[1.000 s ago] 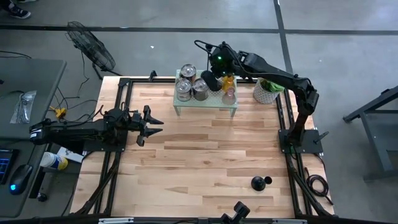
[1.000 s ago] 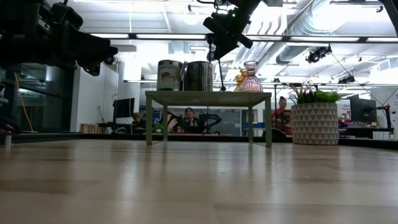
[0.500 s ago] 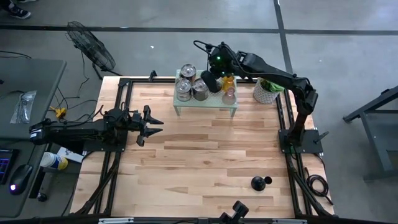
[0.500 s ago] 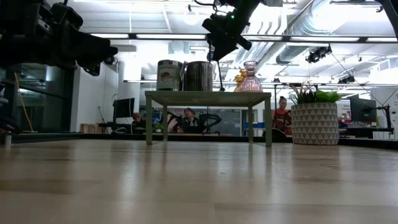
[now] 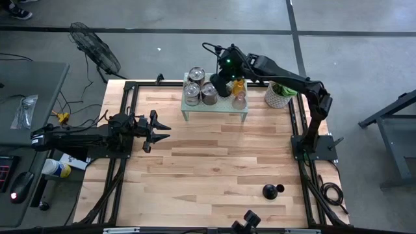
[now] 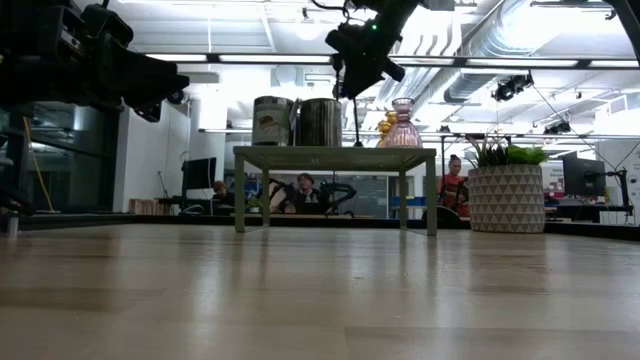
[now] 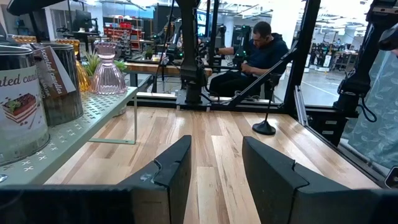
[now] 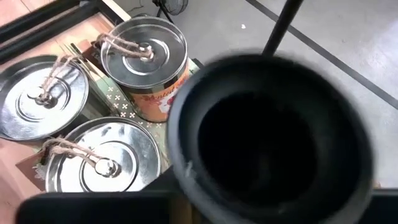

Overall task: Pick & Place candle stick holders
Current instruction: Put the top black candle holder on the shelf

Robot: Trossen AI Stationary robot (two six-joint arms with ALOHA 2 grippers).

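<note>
from above, you're looking at a pale wood plank table (image 5: 208, 162) on a grey concrete floor, with a floor fan (image 5: 94, 47) off its back left corner. the pale green rack (image 5: 215, 104) sits at the back edge carrying three silver tins (image 5: 193, 95), an amber holder (image 5: 239, 85) and a pink glass holder (image 5: 240, 99), with a potted plant (image 5: 279, 94) just beside it. your right gripper (image 5: 222, 83) hangs over the rack at a black candle stick holder (image 5: 220, 84); i cannot tell how its fingers stand. another black holder (image 5: 270, 190) stands near the front right. your left gripper (image 5: 156, 130) waits at the left side, fingers spread.

at table height, people (image 6: 303, 191) sit in the room behind the rack.

your left wrist shows spread fingers (image 7: 171, 174) and the pink holder (image 7: 107, 62) on the rack.

your right wrist shows the black holder's round, hollow cup up close, above the tins.
</note>
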